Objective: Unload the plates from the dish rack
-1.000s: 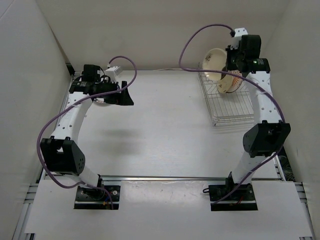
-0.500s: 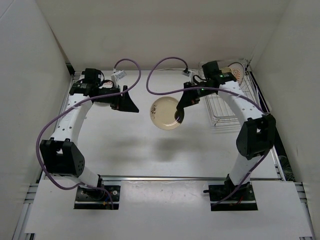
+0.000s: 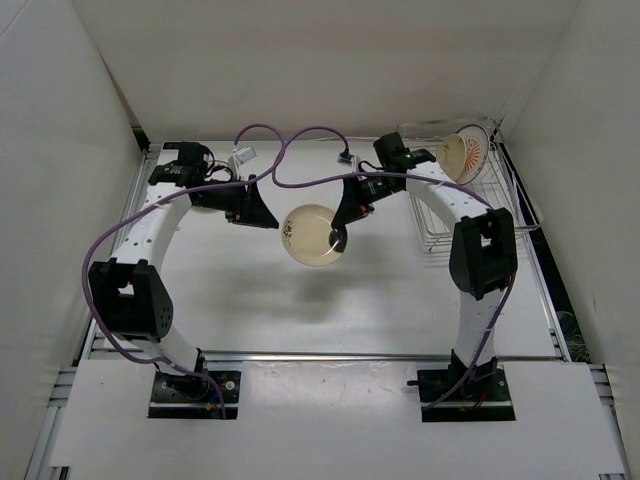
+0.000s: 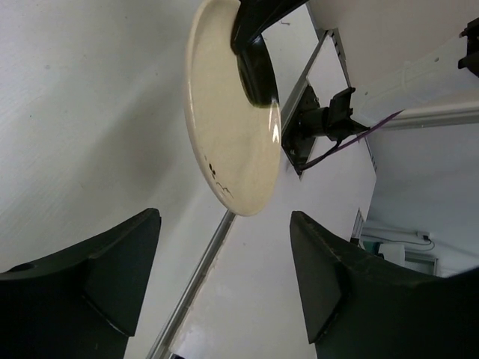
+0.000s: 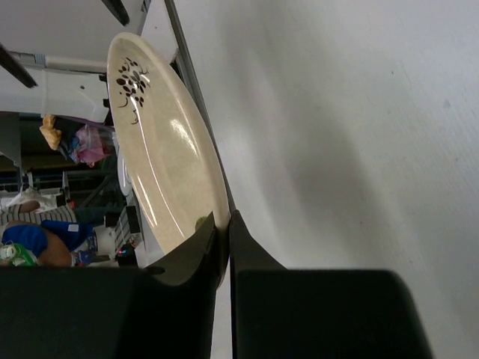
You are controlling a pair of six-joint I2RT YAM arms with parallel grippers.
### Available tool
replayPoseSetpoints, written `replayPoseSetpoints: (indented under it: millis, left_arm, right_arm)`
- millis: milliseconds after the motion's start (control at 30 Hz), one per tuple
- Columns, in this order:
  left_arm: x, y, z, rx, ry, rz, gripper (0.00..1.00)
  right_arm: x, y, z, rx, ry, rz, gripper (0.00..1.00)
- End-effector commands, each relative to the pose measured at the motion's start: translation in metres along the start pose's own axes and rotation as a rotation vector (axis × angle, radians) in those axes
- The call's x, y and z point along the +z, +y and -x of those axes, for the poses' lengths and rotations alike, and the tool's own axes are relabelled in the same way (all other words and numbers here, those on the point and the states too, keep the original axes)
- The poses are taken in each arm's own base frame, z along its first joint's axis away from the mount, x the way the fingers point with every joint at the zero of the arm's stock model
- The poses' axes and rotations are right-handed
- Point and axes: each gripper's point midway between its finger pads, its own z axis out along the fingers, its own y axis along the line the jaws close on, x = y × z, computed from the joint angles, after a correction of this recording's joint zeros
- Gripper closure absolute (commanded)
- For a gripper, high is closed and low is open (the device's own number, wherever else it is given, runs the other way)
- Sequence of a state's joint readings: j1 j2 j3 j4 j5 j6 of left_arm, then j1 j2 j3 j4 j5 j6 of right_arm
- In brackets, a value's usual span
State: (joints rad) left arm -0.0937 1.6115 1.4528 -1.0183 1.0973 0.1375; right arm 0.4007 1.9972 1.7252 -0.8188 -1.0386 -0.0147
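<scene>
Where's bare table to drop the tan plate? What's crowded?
Free: white tabletop between left arm and right arm, from the tan round plate to the near rail. Crowded: mid-table, where the open left tool faces the plate the right tool grips; back right, silver wire dish rack holding an orange-sunburst white plate.
</scene>
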Motion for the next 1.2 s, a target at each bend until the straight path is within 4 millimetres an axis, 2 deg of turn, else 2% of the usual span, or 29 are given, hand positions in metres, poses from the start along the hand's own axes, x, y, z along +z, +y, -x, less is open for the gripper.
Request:
replayPoseSetpoints:
  millis: [0, 167, 200, 233, 433, 467, 667, 767, 800, 867, 933, 1000, 1067, 1133, 1167]
  left_arm:
    - [0.0, -0.007, 0.003, 0.021, -0.007, -0.048, 0.21]
    - [0.006, 0.003, 0.001, -0.018, 0.009, -0.06, 0.26]
    - [0.006, 0.003, 0.001, -0.018, 0.01, -0.06, 0.26]
    - [0.006, 0.002, 0.001, -0.018, 0.008, -0.069, 0.28]
    - [0.009, 0.006, 0.004, -0.029, 0.009, -0.069, 0.45]
    - [0.009, 0.008, 0.005, -0.03, 0.01, -0.069, 0.47]
    - [0.01, 0.009, 0.007, -0.039, 0.01, -0.069, 0.53]
    - [0.01, 0.01, 0.009, -0.031, 0.006, -0.068, 0.64]
    - [0.01, 0.01, 0.009, -0.031, 0.006, -0.068, 0.77]
    - [0.01, 0.01, 0.009, -0.031, 0.006, -0.068, 0.88]
    - [0.01, 0.01, 0.009, -0.031, 0.006, -0.068, 0.9]
    - [0.011, 0.013, 0.009, -0.051, 0.002, -0.054, 0.9]
    - [0.014, 0.021, 0.013, -0.087, -0.011, -0.017, 0.9]
    - [0.016, 0.027, 0.015, -0.118, -0.023, 0.006, 0.9]
    - [0.016, 0.027, 0.019, -0.133, -0.034, 0.006, 0.9]
  right_arm:
    - [0.0, 0.033, 0.027, -0.1, -0.043, 0.095, 1.0]
    - [0.002, 0.032, 0.035, -0.094, -0.052, 0.107, 1.0]
    - [0.004, 0.028, 0.035, -0.094, -0.052, 0.107, 1.0]
    - [0.007, 0.032, 0.034, -0.098, -0.044, 0.12, 1.0]
    - [0.013, 0.032, 0.036, -0.093, -0.038, 0.126, 1.0]
    - [0.015, 0.037, 0.039, -0.118, -0.039, 0.131, 1.0]
    - [0.025, 0.038, 0.042, -0.105, -0.027, 0.141, 1.0]
    - [0.026, 0.037, 0.045, -0.113, -0.031, 0.141, 1.0]
    - [0.026, 0.037, 0.045, -0.113, -0.031, 0.141, 1.0]
    - [0.026, 0.037, 0.045, -0.113, -0.031, 0.141, 1.0]
    - [0.026, 0.034, 0.046, -0.113, -0.033, 0.126, 1.0]
    - [0.025, 0.029, 0.046, -0.125, -0.038, 0.082, 0.9]
    - [0.023, 0.017, 0.042, -0.143, -0.03, -0.003, 0.71]
    - [0.018, 0.014, 0.035, -0.148, -0.02, -0.061, 0.69]
    - [0.016, 0.01, 0.032, -0.156, -0.017, -0.096, 0.62]
